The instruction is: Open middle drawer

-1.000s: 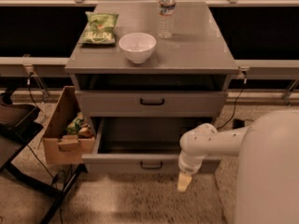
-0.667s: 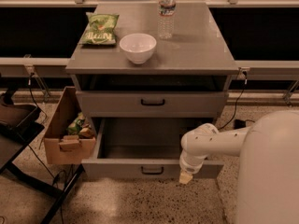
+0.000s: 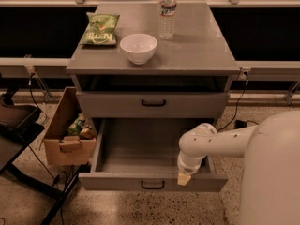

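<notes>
The middle drawer (image 3: 140,149) is pulled well out of the grey cabinet, and its plain grey inside shows empty. Its flat front (image 3: 117,182) faces me with a small black bar handle (image 3: 153,185) at centre. My gripper (image 3: 183,178) hangs from the white arm (image 3: 206,142) at the drawer's front edge, right of the handle, with its pale tip over the top rim of the front. The shorter-fronted drawer (image 3: 153,103) above is closed. Any drawer below is hidden by the open one.
On the cabinet top (image 3: 201,46) stand a white bowl (image 3: 138,47), a green chip bag (image 3: 100,29) and a water bottle (image 3: 167,11). A cardboard box (image 3: 65,135) with items stands left of the cabinet. A black stand (image 3: 18,125) is at far left.
The middle drawer has slid further out toward me. The gripper has stayed at its front edge, right of the handle.
</notes>
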You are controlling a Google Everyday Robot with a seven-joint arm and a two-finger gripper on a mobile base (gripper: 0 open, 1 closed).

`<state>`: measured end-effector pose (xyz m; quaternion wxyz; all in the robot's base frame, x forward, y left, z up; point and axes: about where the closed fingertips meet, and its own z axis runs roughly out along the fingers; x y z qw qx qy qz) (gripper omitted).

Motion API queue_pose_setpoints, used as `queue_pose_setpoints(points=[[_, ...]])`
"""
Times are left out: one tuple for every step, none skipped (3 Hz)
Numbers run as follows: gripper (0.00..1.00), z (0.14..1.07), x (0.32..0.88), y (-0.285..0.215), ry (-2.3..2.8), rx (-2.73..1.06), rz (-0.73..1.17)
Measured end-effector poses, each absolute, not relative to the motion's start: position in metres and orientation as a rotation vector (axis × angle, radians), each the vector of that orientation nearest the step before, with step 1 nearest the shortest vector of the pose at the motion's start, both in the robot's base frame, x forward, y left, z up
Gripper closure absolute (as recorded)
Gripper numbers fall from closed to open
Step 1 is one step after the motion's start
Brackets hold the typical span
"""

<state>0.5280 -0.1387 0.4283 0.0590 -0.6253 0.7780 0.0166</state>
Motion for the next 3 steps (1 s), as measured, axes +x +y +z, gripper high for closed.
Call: queue_pose_setpoints(points=[[0.79, 0.4335, 0.5077, -0.1400, 2.391, -1.878, 0.033], [0.60, 0.4329, 0.5031, -0.1419, 2.403, -1.873, 0.031], [0.37, 0.4329, 0.5031, -0.1419, 2.403, -1.873, 0.031]])
